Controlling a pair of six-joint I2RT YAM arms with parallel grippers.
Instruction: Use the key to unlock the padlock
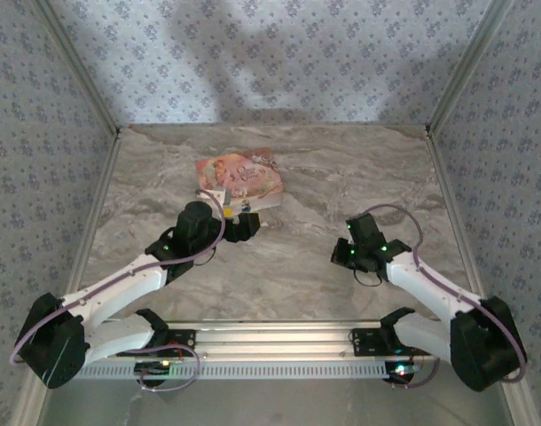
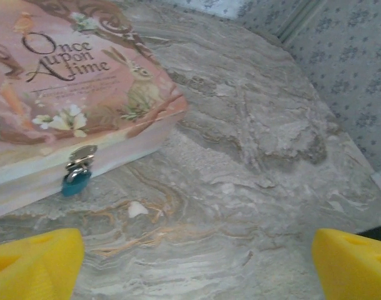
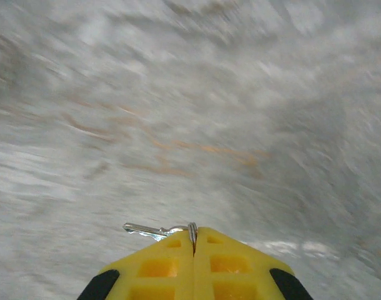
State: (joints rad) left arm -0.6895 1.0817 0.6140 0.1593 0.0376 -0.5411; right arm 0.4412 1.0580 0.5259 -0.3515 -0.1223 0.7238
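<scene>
While the right gripper (image 3: 193, 240) clamps the key (image 3: 150, 230) by its ring between yellow fingers (image 3: 231, 265) pressed flat together, the silver blade juts toward 9 o'clock over a table (image 3: 240, 94) smeared into grey and orange blur. Whatever part of the key lies behind the ring is hidden between the pads. At the left gripper (image 2: 193, 265) the fingers stand wide apart. Only their yellow tips (image 2: 34, 262) show, cut off at the 7 and 5 o'clock corners of the wrist view, and nothing lies between them but bare marble. The padlock (image 2: 76, 182), a small blue body, hangs from a metal clasp (image 2: 81, 156) on the near side of the pink box (image 2: 84, 81). It sits at about 9 o'clock in that view, well ahead of the left fingertip and untouched. Its shackle is mostly masked by the clasp, and whether it is fastened cannot be told. A white speck (image 2: 137, 209) rests on the table at 4 o'clock from the padlock. The box runs out of frame at 9 and 12 o'clock. From above, the left arm (image 1: 120, 288) reaches to the near edge of the box, where the padlock shows as a small blue shape. The right arm (image 1: 430, 284) stops well apart, at 4 o'clock from the box, its fingertips lost under its own dark wrist.
</scene>
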